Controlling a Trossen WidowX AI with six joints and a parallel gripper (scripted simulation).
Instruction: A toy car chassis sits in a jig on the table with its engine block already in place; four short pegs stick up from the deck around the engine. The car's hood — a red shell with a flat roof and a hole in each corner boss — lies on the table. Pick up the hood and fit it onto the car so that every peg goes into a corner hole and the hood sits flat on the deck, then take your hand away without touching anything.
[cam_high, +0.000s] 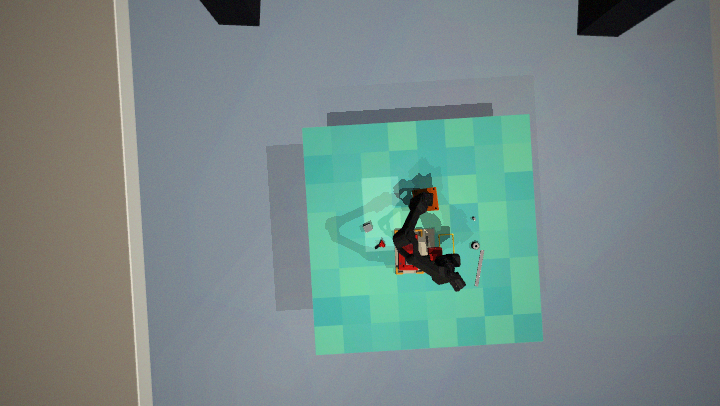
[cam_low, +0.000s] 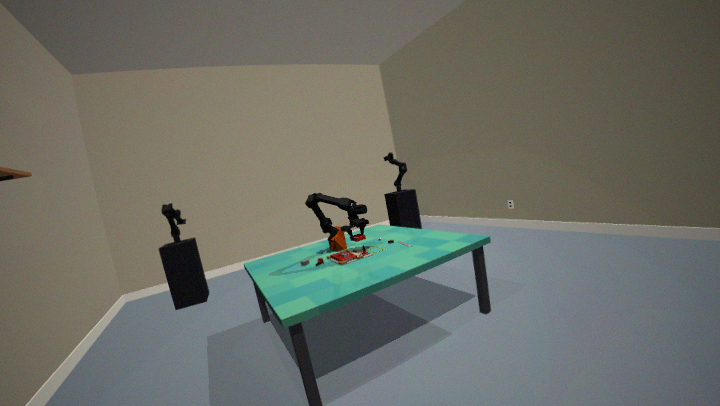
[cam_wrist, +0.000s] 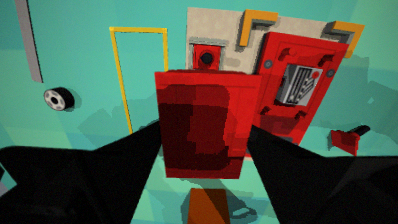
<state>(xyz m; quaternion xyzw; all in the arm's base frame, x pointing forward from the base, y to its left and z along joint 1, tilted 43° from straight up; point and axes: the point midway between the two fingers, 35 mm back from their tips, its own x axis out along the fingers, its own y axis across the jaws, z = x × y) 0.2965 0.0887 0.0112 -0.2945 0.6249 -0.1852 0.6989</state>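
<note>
The red hood (cam_high: 434, 253) (cam_low: 358, 237) (cam_wrist: 207, 125) is held above the table, its broad face toward the wrist camera. My gripper (cam_wrist: 204, 126) is shut on it, one black finger at each side. The chassis (cam_high: 407, 266) (cam_low: 342, 258) (cam_wrist: 274, 45) lies in the jig, right of the hood in the wrist view, partly hidden by hood and right finger. The grey engine block (cam_wrist: 295, 89) sits on its deck, with short pegs around it. The hood's corner holes cannot be made out.
The jig's pale board (cam_wrist: 199, 25) also bears a red part with a black knob (cam_wrist: 206, 57). Around it are a yellow outline (cam_high: 453, 243) (cam_wrist: 138, 30), a wheel (cam_high: 474, 245) (cam_wrist: 55, 99), a long bar (cam_high: 478, 268) (cam_wrist: 30, 45), a red-black piece (cam_high: 380, 244) (cam_wrist: 345, 142) and a grey block (cam_high: 367, 226).
</note>
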